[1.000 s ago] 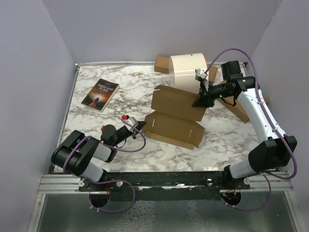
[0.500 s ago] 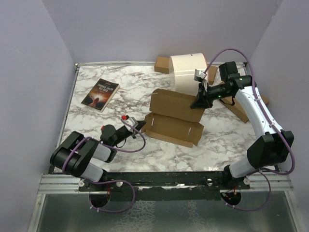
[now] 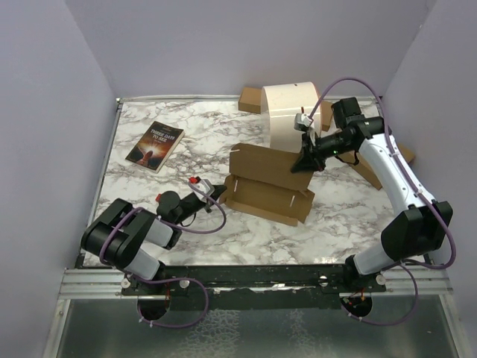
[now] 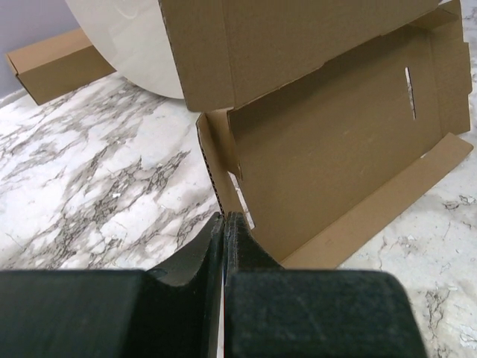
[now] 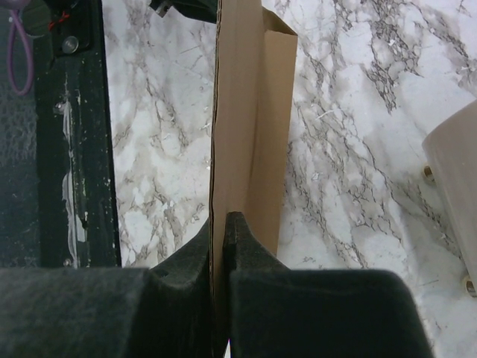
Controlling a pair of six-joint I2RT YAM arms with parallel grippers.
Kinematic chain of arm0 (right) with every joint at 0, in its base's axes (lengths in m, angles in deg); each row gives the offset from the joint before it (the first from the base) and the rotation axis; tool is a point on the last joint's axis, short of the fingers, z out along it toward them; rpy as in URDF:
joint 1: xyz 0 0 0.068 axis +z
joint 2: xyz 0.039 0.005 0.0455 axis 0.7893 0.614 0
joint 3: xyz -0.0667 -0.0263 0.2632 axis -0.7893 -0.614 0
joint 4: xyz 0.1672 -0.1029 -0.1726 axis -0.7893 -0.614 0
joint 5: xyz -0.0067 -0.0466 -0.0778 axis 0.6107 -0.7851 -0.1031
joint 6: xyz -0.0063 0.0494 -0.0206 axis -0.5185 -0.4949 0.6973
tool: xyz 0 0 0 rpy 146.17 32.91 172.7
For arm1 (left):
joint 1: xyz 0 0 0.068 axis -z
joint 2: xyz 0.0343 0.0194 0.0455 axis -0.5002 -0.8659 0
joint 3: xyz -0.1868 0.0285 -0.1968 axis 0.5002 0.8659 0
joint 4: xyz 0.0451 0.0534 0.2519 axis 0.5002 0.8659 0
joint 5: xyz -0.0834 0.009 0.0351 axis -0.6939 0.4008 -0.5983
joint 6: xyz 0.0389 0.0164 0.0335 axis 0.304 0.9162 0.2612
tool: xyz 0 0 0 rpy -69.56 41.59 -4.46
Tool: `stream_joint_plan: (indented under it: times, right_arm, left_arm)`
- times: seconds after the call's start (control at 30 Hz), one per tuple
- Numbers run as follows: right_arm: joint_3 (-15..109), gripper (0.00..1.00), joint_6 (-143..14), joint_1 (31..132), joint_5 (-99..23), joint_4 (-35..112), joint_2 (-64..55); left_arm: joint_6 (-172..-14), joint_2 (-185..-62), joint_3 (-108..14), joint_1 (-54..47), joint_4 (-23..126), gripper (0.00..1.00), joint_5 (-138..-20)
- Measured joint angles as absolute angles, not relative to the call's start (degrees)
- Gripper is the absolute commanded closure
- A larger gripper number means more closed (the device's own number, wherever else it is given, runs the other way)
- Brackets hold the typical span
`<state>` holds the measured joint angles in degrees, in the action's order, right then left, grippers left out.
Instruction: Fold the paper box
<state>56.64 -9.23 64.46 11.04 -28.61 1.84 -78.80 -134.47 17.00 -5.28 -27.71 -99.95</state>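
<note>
Paper box (image 3: 268, 195): lid panel stands raised, clamped in my right gripper (image 3: 302, 162); left gripper (image 3: 219, 196) is shut at its near corner; closing and tucking remain.

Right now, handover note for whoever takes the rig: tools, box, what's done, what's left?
Left tool: shut, apparently pinching the paper box at its near-left side flap.
Right tool: shut on the lid panel, which is held raised above the base.
Box: mid-table, open.
Done: lid lifted off the table.
Left: close the lid, fold up the near flap (lying flat), tuck the tabs.
</note>
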Motion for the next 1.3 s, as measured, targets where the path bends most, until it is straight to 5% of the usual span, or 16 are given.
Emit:
stream_joint_plan:
  times: [0.8,1.3]
  right_arm:
    - [55.2,0.99,-7.3,66.0,6.4,-28.2,-0.5]
    - [51.8,0.99,-6.2,66.4,6.7,-27.7,-4.0]
  left_arm:
    - [-75.0,-147.1,11.8,-3.3,-35.0,1.00,-97.4]
    - [-77.1,-143.3,16.4,-2.6,-34.9,0.67,-97.3]
